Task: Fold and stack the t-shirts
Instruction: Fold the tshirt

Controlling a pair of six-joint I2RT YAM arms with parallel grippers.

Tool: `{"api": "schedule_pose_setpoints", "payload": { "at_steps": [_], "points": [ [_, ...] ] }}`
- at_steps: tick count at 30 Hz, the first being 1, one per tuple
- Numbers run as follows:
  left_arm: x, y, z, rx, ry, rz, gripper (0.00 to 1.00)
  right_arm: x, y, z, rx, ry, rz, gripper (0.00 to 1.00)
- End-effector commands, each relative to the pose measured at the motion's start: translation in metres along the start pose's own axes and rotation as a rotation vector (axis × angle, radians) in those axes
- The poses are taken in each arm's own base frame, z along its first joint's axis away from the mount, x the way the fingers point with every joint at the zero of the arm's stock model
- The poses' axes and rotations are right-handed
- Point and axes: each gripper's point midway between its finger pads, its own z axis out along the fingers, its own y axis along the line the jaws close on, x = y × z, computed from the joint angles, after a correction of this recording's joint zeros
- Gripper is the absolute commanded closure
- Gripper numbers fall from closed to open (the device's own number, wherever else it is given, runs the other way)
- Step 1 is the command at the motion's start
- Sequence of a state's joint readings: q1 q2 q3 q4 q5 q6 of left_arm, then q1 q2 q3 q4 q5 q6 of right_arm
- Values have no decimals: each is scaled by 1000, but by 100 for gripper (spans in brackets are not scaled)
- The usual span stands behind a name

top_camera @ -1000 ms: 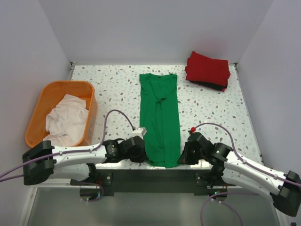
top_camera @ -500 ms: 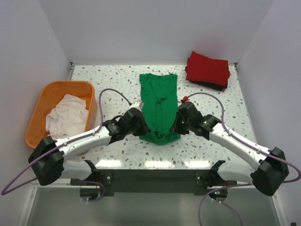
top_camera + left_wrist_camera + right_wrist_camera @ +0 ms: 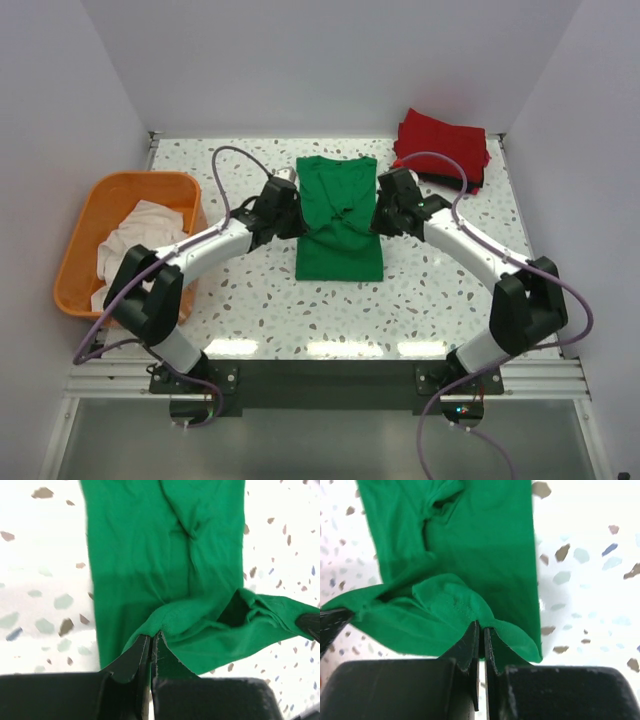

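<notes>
Both grippers are pinching the green tee (image 3: 340,250) by its hem (image 3: 210,640): the left gripper (image 3: 151,641) is holding the left corner and the right gripper (image 3: 481,629) the right corner. In each wrist view the fingers are pressing together with cloth between them.

The green tee is lying in the middle of the table (image 3: 240,290) as a narrow strip, its long axis running near to far. The hem is hanging lifted above the strip's middle, sagging a little between the two grippers, and the near part is already lying doubled. The collar (image 3: 338,163) is lying flat at the far end, just beyond the grippers.

That is what the coming move is turning on. The grippers are flanking the strip at the same depth, one on each long edge, and the uncovered cloth is lying straight ahead of them, toward the far side. Judging by this, the hem is needing to go farther along the long axis, both arms level, before it is being laid down and let go.

The red tee (image 3: 442,143) is sitting folded at the far right, on a black tee (image 3: 470,183), nearer the right arm. The off-white tee (image 3: 135,250) is lying crumpled in the basket (image 3: 120,183) at the left.
</notes>
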State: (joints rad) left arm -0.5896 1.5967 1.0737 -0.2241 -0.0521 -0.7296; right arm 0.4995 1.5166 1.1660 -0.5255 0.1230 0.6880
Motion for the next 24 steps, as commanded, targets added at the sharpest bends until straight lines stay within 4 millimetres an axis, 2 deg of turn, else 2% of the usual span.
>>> {"api": "schedule_pose_setpoints", "payload": {
  "at_steps": [1, 4, 5, 7, 8, 9, 14, 17, 19, 20, 21, 24],
  "points": [
    [-36, -6, 15, 27, -71, 26, 100, -32, 6, 16, -3, -71, -36, 100],
    [-51, -3, 28, 9, -91, 32, 100, -45, 2, 28, 13, -83, -36, 100],
    [-47, 3, 39, -8, -71, 39, 100, -47, 0, 36, 24, -79, -36, 100],
    [-55, 6, 46, -18, -75, 36, 100, -56, -1, 45, 23, -91, -42, 100],
    [-52, 11, 54, -30, -61, 40, 100, -54, -4, 56, 40, -72, -44, 100],
    [-54, 12, 57, -32, -62, 40, 100, -62, -4, 58, 39, -81, -39, 100],
    [-62, 20, 70, -53, -71, 57, 100, -66, -8, 82, 58, -60, -61, 100],
    [-64, 18, 82, -30, -68, 77, 100, -68, -14, 96, 95, -65, -69, 100],
    [-65, 16, 89, -19, -44, 97, 83, -68, -15, 104, 94, -52, -71, 93],
    [-65, 16, 91, -23, -35, 100, 70, -71, -12, 105, 85, -54, -72, 83],
    [-65, 16, 91, -28, -27, 103, 49, -72, -11, 105, 85, -54, -75, 76],
    [-71, 15, 83, -38, -39, 108, 17, -79, -4, 97, 66, -53, -93, 45]
  ]
}}
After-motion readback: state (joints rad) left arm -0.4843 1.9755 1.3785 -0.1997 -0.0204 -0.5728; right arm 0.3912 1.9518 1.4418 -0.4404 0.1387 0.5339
